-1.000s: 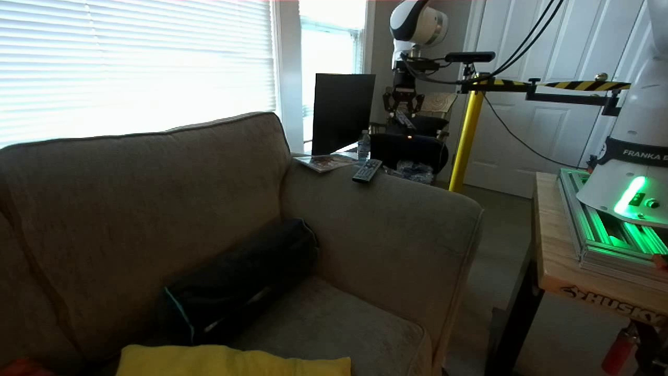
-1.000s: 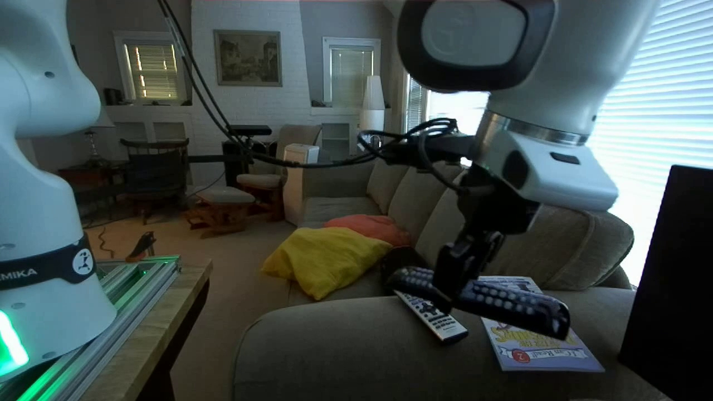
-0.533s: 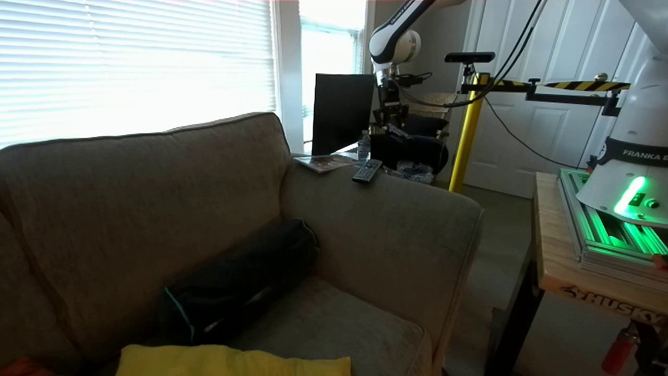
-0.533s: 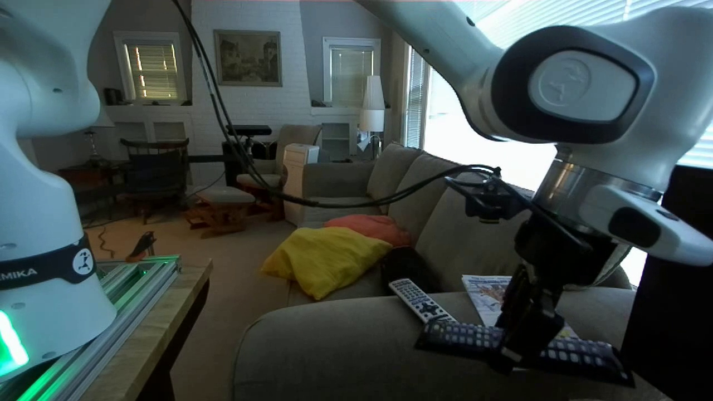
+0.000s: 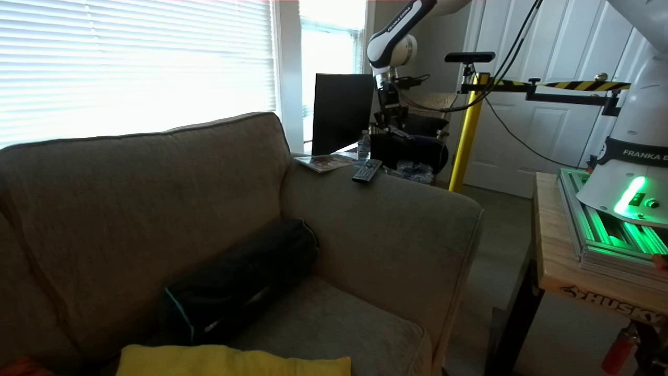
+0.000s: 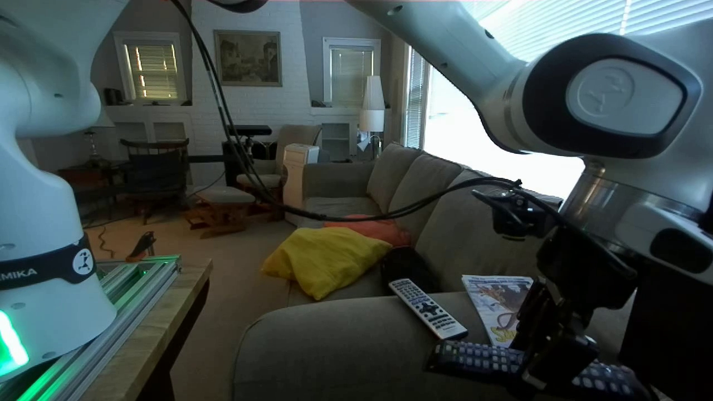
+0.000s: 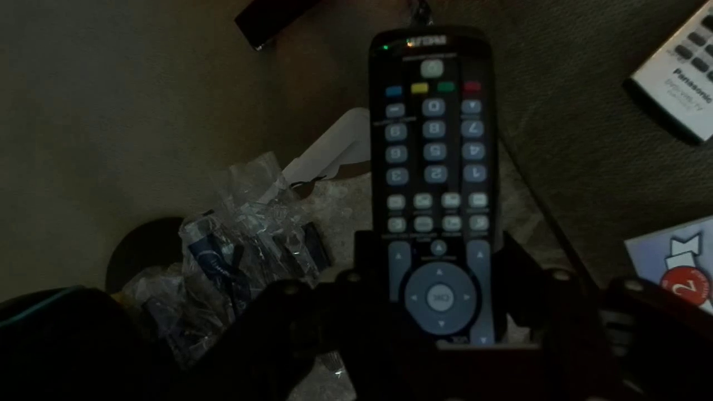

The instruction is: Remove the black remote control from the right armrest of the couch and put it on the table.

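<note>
Lowered beside the couch [image 5: 156, 209], my arm [image 6: 518, 94] hung further down than a second earlier in both exterior views. On the right armrest [image 5: 396, 219] lay a booklet [image 6: 493, 306]. My gripper [image 7: 437, 273] was clamped on the sides of the black remote control [image 7: 434, 145], which I held up off the armrest; the grey remote [image 6: 428, 309] lay upon it near the booklet.

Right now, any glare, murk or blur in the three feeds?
Both exterior views: daylight partly washes out the white slatted window blinds. Wrist view: dim; black two-fingered claw melts into shadow; slim oblong black remote shows readable digits, its smallest labels blurred.
</note>
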